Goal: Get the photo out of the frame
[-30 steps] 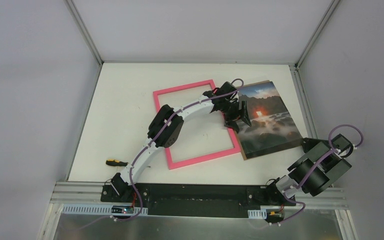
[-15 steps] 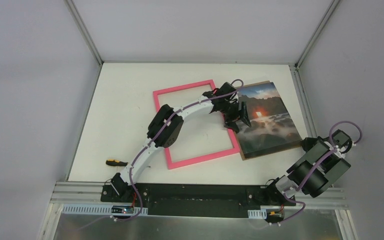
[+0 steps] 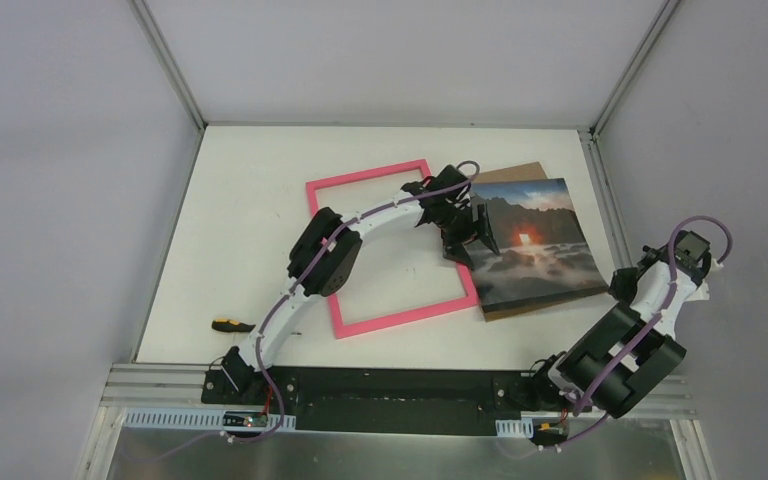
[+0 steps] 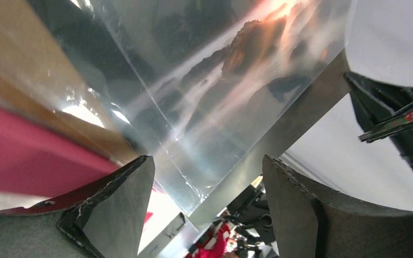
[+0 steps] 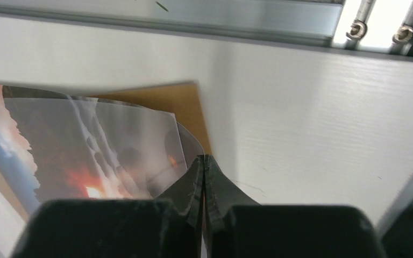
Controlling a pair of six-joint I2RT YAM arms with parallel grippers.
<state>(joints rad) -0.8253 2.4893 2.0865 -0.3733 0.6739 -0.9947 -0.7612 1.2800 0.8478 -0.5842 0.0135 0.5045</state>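
The photo [image 3: 535,250], a sunset landscape print, lies right of the empty pink frame [image 3: 367,173] and sits askew on its brown board [image 3: 525,168]. My right gripper [image 3: 622,283] is at the print's near right corner. In the right wrist view that gripper [image 5: 204,161] is shut, with the curled corner of the photo [image 5: 102,145] pinched between its tips above the board [image 5: 177,99]. My left gripper [image 3: 470,235] is open at the print's left edge. Its fingers [image 4: 123,199] straddle the glossy photo [image 4: 220,80] without closing on it, beside the frame [image 4: 27,156].
A small orange-handled screwdriver [image 3: 230,325] lies near the left arm's base. Grey walls with metal rails [image 3: 605,210] enclose the white table on three sides. The right arm's elbow [image 3: 620,360] is folded near the front right corner.
The right gripper has closed on the photo's corner and that arm has lifted it a little. The print has turned and slid on the brown board. The left gripper barely moved.
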